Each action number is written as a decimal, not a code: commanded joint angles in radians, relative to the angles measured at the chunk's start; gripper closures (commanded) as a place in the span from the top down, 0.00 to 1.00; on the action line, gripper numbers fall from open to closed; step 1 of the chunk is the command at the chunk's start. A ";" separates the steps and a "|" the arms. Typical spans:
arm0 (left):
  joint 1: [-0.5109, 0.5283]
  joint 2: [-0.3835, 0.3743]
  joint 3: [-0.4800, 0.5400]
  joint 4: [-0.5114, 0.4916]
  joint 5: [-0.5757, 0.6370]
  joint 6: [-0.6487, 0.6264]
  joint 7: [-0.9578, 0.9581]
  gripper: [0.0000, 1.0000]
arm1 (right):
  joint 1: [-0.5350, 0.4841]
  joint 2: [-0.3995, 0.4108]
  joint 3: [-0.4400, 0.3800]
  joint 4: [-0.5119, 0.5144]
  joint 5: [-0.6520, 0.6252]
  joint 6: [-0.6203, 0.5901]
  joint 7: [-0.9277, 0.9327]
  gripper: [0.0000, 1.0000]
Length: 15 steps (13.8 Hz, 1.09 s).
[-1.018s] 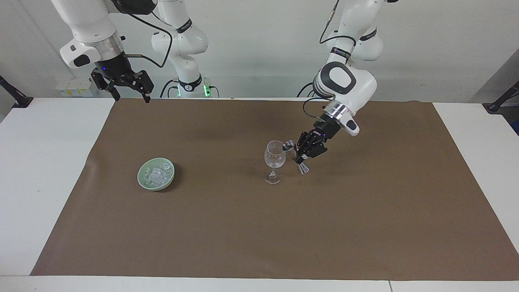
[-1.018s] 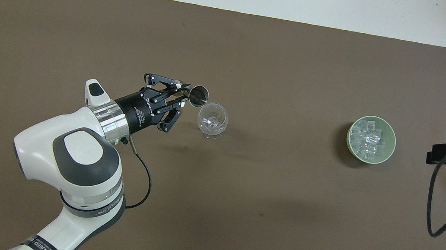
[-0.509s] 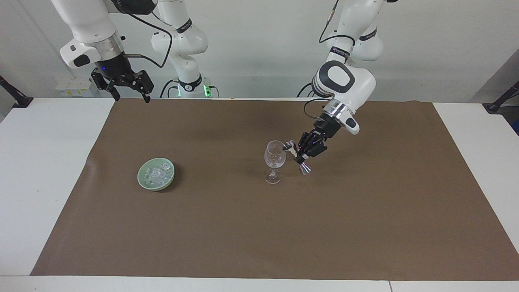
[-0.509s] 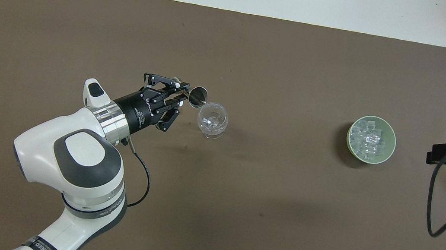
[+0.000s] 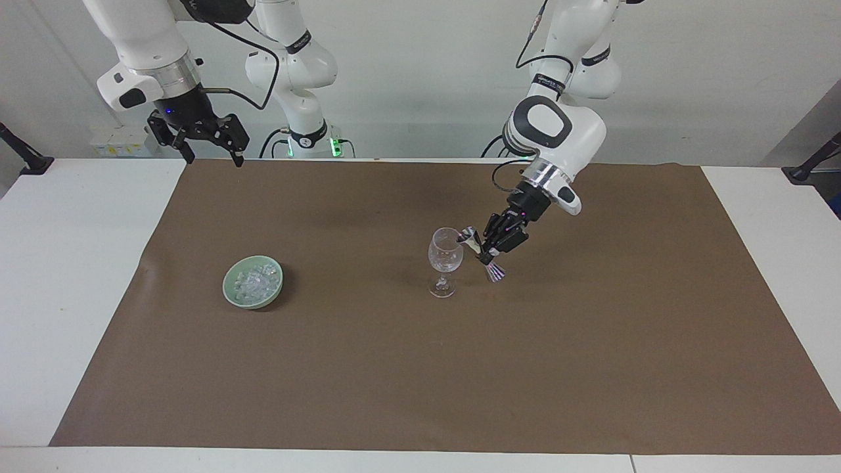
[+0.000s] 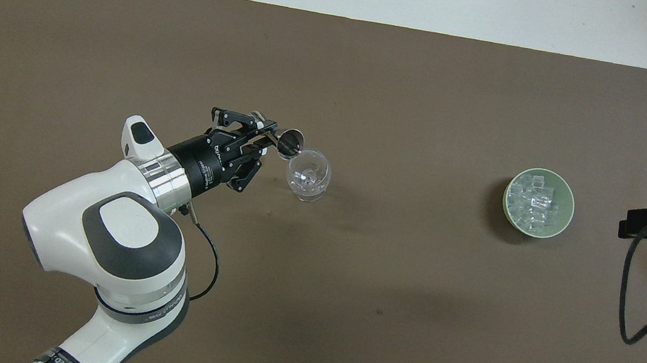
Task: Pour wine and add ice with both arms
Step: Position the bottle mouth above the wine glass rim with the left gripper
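A clear wine glass (image 5: 445,253) (image 6: 308,174) stands upright near the middle of the brown mat. My left gripper (image 5: 488,251) (image 6: 263,138) is shut on a metal double-ended jigger (image 5: 469,236) (image 6: 289,140). It holds the jigger tilted, with the mouth at the glass's rim. The ice (image 5: 252,283) (image 6: 533,200) lies heaped in a pale green bowl (image 5: 226,290) (image 6: 569,206) toward the right arm's end of the table. My right gripper (image 5: 213,157) waits, open and empty, raised over the right side of the mat.
The brown mat (image 5: 591,361) covers most of the white table (image 5: 72,263). A black cable (image 6: 630,294) hangs from the right arm's hand, beside the bowl in the overhead view.
My left gripper has tipped the jigger a little further, bringing its mouth onto the glass's rim. The left wrist has turned slightly. The right arm has not moved.
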 commanded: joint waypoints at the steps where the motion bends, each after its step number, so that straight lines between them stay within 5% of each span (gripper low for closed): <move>1: -0.024 -0.015 0.007 0.003 -0.004 0.045 0.038 0.00 | -0.005 -0.024 0.002 -0.027 0.017 0.008 -0.014 1.00; 15: -0.022 -0.021 0.001 0.003 -0.002 0.059 0.099 0.00 | -0.005 -0.024 0.002 -0.027 0.017 0.008 -0.014 1.00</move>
